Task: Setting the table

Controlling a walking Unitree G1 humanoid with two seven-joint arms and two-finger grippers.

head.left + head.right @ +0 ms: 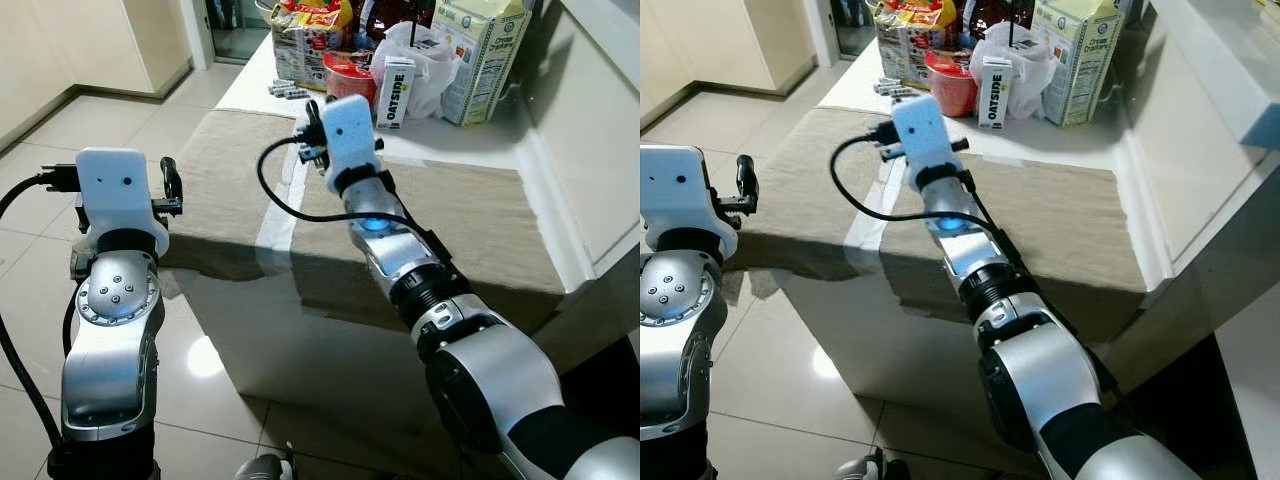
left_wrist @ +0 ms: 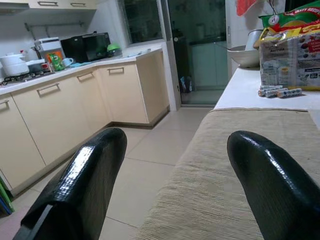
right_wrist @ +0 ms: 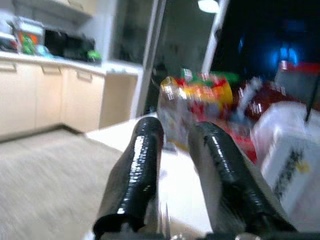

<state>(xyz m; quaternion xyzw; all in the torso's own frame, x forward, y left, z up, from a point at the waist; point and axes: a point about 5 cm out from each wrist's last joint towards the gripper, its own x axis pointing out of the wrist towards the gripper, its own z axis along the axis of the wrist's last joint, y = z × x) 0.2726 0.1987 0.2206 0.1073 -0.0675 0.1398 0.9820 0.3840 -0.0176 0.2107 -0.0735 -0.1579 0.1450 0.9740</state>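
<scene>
My left gripper (image 2: 170, 185) hangs at the left edge of the table, fingers spread wide with nothing between them; past them I see the beige placemat (image 1: 230, 190) running toward the far end. That woven mat lies flat on the white table (image 1: 250, 85), and a second placemat (image 1: 470, 225) sits just beside it to the right, a bare white strip between the two.

My right gripper (image 3: 175, 165) is stretched out over that strip, raised above the surface and aimed toward the clutter at the far end. Its two fingers stand close together with only a narrow gap, and I see nothing held in them. The wrist picture is smeared, so I take that arm to be moving.

Beyond it stand a red cup (image 1: 952, 82), an oat drink carton (image 1: 398, 92), a white plastic bag (image 1: 430, 70) and a tall carton (image 1: 482, 58).

I judge the mats to be laid, and the step in hand to be reaching for something to place on them. Next I need to open the right fingers wider and line them up on one item without knocking over its neighbours.
</scene>
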